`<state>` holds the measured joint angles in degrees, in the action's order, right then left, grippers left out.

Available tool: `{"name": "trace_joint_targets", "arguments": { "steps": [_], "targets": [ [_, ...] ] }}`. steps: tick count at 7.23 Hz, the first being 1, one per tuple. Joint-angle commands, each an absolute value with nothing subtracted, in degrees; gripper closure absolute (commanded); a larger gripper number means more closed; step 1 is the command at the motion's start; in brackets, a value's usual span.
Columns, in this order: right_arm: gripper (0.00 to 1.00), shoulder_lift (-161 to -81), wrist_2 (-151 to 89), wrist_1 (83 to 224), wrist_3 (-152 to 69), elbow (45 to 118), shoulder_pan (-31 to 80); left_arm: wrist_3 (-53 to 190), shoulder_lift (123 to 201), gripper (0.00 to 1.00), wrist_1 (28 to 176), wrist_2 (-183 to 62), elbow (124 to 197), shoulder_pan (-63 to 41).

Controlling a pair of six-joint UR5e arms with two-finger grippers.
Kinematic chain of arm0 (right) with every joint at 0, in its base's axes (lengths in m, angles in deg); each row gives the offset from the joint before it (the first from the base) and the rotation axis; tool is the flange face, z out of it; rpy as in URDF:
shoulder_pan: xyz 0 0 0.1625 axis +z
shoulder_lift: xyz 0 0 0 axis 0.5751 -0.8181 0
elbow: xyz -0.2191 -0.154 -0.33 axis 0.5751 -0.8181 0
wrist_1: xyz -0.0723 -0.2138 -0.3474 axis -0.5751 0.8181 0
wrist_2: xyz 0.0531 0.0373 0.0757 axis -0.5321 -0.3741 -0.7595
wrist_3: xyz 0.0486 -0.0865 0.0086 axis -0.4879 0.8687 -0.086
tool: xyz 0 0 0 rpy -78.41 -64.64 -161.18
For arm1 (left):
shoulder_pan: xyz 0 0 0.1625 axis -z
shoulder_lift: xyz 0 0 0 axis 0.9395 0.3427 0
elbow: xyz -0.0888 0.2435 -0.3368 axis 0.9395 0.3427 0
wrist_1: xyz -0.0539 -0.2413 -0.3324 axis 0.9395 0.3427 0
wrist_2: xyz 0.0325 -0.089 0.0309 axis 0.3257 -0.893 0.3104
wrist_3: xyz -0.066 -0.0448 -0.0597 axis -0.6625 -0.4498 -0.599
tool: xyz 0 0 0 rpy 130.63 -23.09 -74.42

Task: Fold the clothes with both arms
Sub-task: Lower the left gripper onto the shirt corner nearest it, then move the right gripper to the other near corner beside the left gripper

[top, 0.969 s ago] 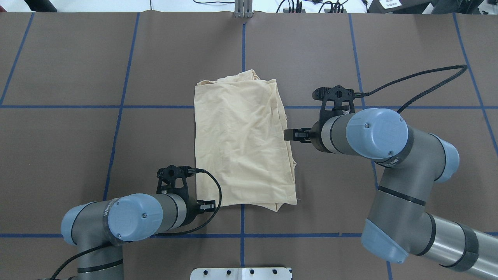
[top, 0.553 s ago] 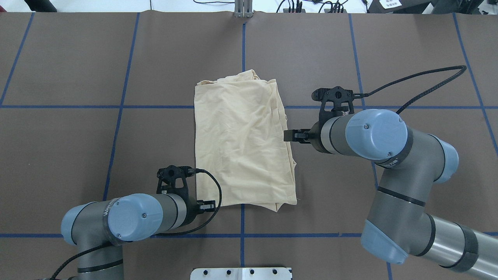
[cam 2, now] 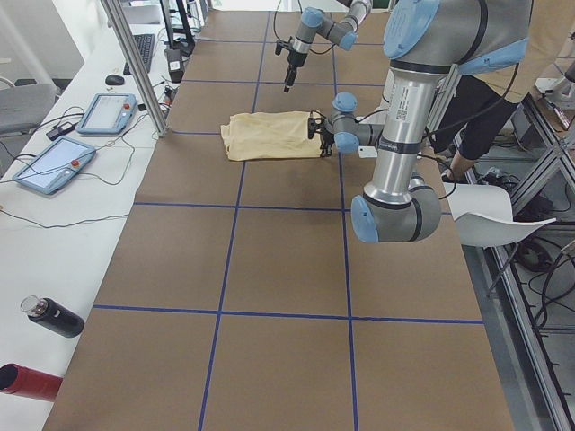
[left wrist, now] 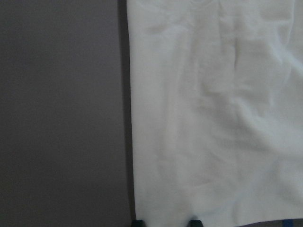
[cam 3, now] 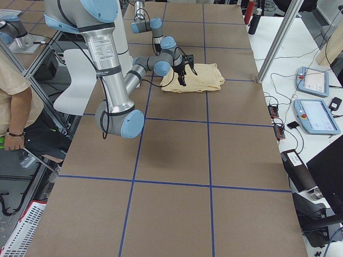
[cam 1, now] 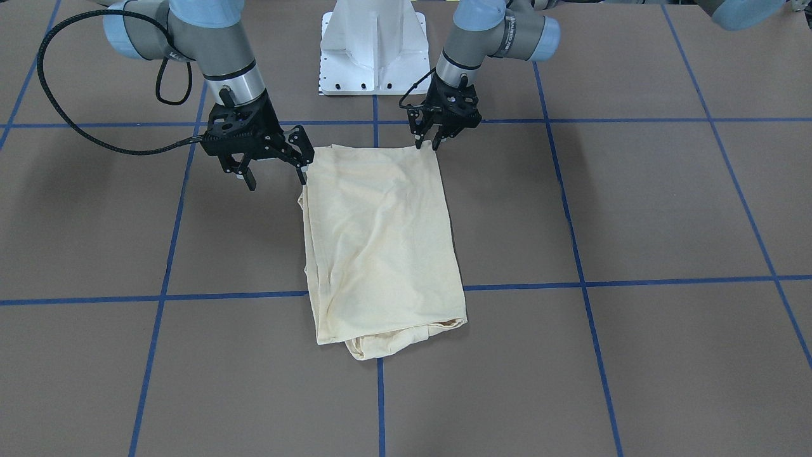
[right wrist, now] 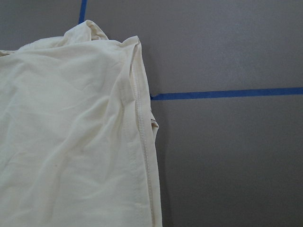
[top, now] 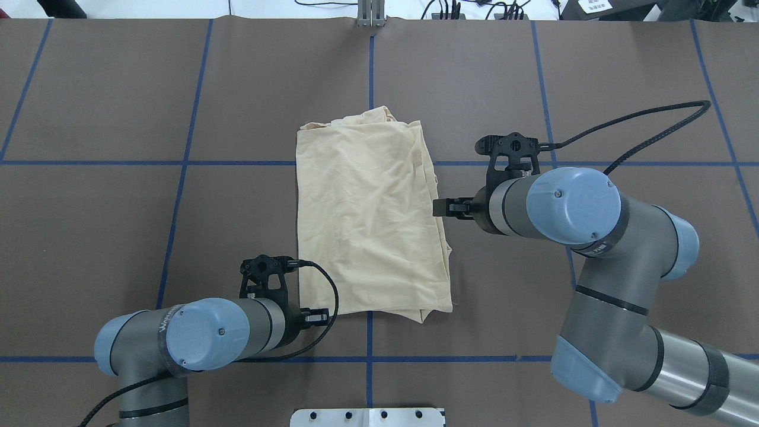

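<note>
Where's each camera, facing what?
Front-facing: across table, facing white pedestal base, silver-grey left arm, right arm.
Overhead: behind robot, over cream-yellow T-shirt; both arms.
Exterior left: table's end; left arm nearest.
Exterior right: opposite end; right arm nearest.
Left wrist: shirt's edge; black fingertips.
Right wrist: shirt's seam; robot unseen.
All share the shirt.

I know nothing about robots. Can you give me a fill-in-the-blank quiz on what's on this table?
The pale cream-yellow soft fabric shirt lies ____ into a rectangle on the brown table.
The tape lines crossing the table are ____.
The right arm's black two-finger gripper is ____, holding nothing.
Missing words: folded; blue; open.
</note>
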<state>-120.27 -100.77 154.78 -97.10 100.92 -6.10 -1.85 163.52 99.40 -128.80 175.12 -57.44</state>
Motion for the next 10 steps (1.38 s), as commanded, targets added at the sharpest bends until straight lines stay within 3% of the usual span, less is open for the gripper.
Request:
{"name": "trace_joint_targets", "arguments": {
  "steps": [1, 3, 5, 8, 10],
  "targets": [
    [0.0, -120.37, -99.28, 154.78, -97.19, 101.01, -6.28, -1.85, 163.52, 0.73, 99.39, -128.8, 175.11, -57.48],
    [0.0, -120.29, -99.27, 154.78, -97.19, 101.01, -6.54, -1.94, 163.52, 1.0, 99.39, -128.62, 175.11, -57.74],
    [0.0, -119.94, -97.01, 154.78, -98.32, 101.01, -8.81, -1.86, 163.52, 1.0, 99.39, -128.35, 175.29, -57.66],
    [0.05, -119.76, -87.79, 155.13, -121.17, 100.4, -19.68, -1.85, 163.61, 1.0, 99.39, -128.36, 175.38, -57.74],
    [0.05, -119.15, -82.07, 155.48, -125.14, 96.99, -24.46, -1.85, 163.69, 1.0, 99.39, -128.36, 175.38, -57.74]
  ]
}}
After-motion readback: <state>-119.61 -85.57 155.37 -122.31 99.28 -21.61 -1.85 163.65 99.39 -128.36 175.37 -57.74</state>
